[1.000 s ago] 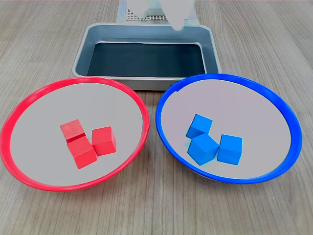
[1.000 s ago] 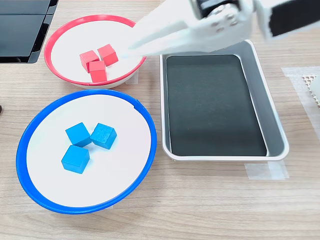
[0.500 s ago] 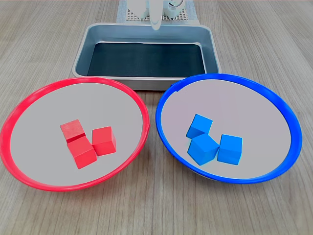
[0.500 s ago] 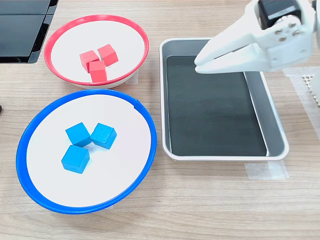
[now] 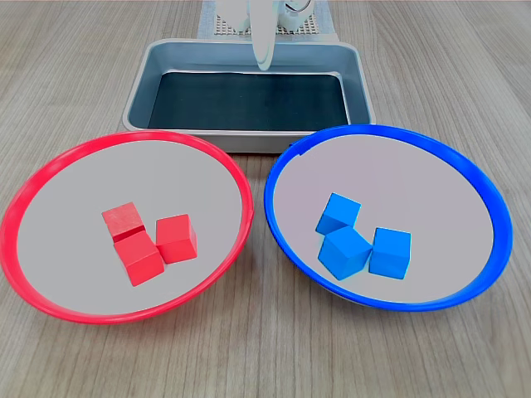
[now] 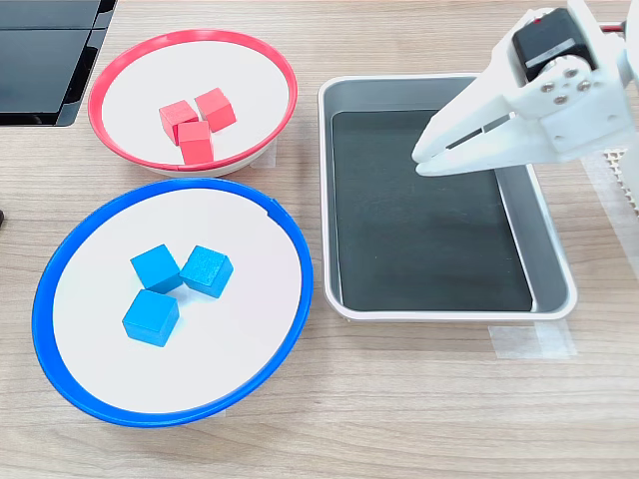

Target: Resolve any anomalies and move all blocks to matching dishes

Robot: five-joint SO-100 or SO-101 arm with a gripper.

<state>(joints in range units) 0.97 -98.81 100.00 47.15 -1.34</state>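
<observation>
The three red blocks [image 5: 148, 239] lie close together in the red-rimmed dish [image 5: 50, 170], on the first exterior view's left. The three blue blocks [image 5: 362, 240] lie in the blue-rimmed dish [image 5: 465, 170], on the first exterior view's right. The white gripper [image 6: 427, 158] hangs over the silver tray [image 6: 551, 249] with its jaws nearly closed and nothing between them.

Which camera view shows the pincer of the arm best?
The second exterior view: the whole pincer shows side-on above the tray, nearly shut and holding nothing. The first exterior view shows only its white tip at the top edge.
</observation>
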